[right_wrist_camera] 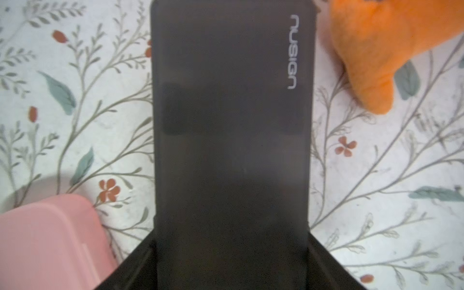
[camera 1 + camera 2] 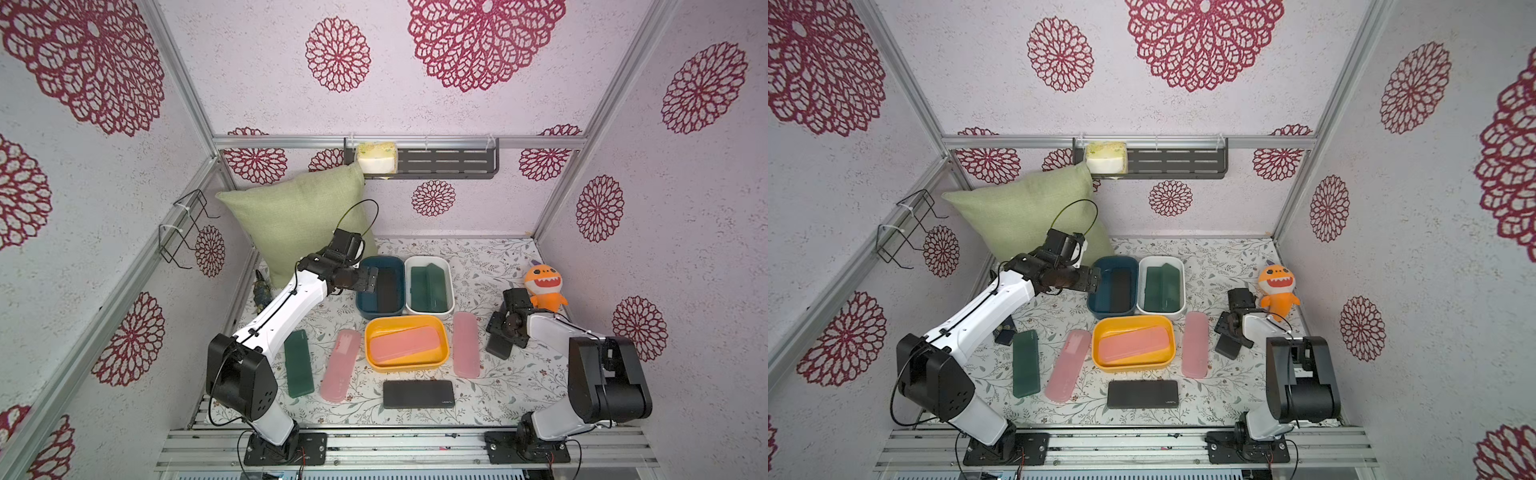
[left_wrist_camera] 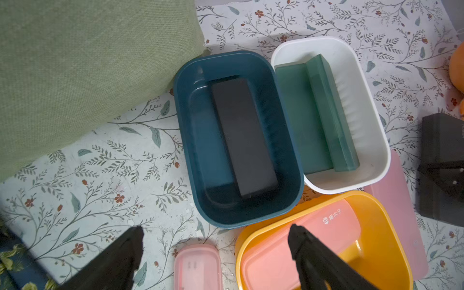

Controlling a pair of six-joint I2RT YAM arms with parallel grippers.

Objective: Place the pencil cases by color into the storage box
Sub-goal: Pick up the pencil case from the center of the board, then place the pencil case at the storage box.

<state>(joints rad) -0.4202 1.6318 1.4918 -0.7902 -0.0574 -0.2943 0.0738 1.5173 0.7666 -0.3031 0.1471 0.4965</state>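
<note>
Right hand [image 1: 231,241] clasps black case [image 1: 231,100] across its width, right side of bench [image 2: 519,395], just beside a pink case [image 2: 466,345]; left hand [image 3: 216,229] wide, empty, at left rim of blue bin [image 3: 198,140]; advice: lift level, pass over the pink case, lower lengthwise beside the binned black case [image 3: 243,135].

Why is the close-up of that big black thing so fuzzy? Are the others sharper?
Right wrist view: the black pencil case sits too near the lens, so it is soft. Left wrist view: blue bin crisp, left gripper blurred. Both top views: sharp, evenly lit.
</note>
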